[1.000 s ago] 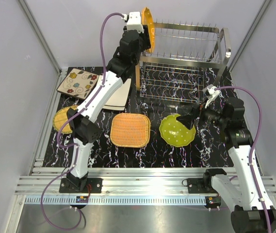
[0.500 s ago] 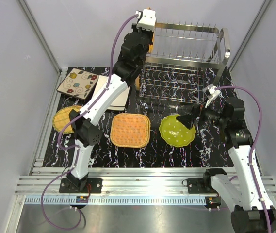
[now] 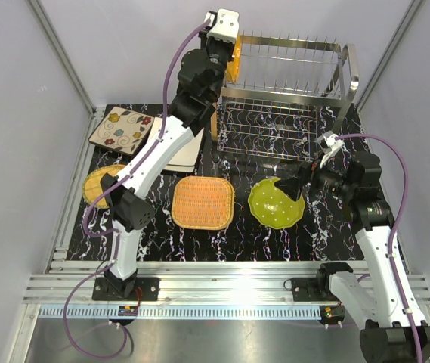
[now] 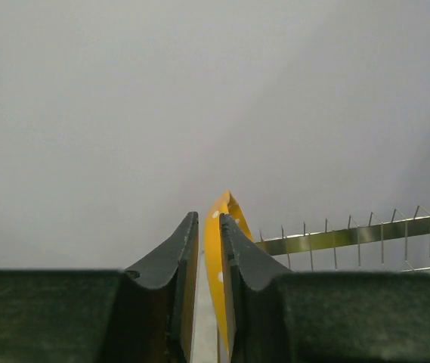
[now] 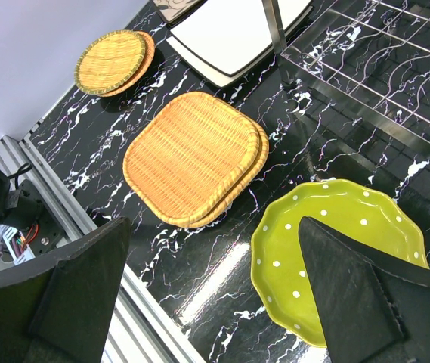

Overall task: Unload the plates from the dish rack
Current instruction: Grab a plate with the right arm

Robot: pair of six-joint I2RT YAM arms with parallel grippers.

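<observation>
The steel wire dish rack (image 3: 290, 83) stands at the back of the table. At its upper left end an orange dotted plate (image 3: 233, 66) stands on edge. My left gripper (image 3: 225, 47) is almost shut near that plate's rim. In the left wrist view the yellow-orange rim (image 4: 215, 249) sits beyond the dark fingers of this gripper (image 4: 208, 227), with rack prongs (image 4: 351, 238) to the right. My right gripper (image 3: 302, 183) hovers open over a green dotted plate (image 5: 328, 249), holding nothing (image 5: 215, 227).
On the black marbled table lie a floral square plate (image 3: 122, 128), a white square plate (image 3: 183, 151), stacked round wicker plates (image 5: 112, 60) and stacked rounded-square wicker plates (image 5: 192, 155). The rack's lower tier (image 5: 381, 68) is just behind the green plate. Grey walls enclose the table.
The left gripper moved up beside the orange plate at the rack's top left and almost closed near its rim. The right arm stayed still.
</observation>
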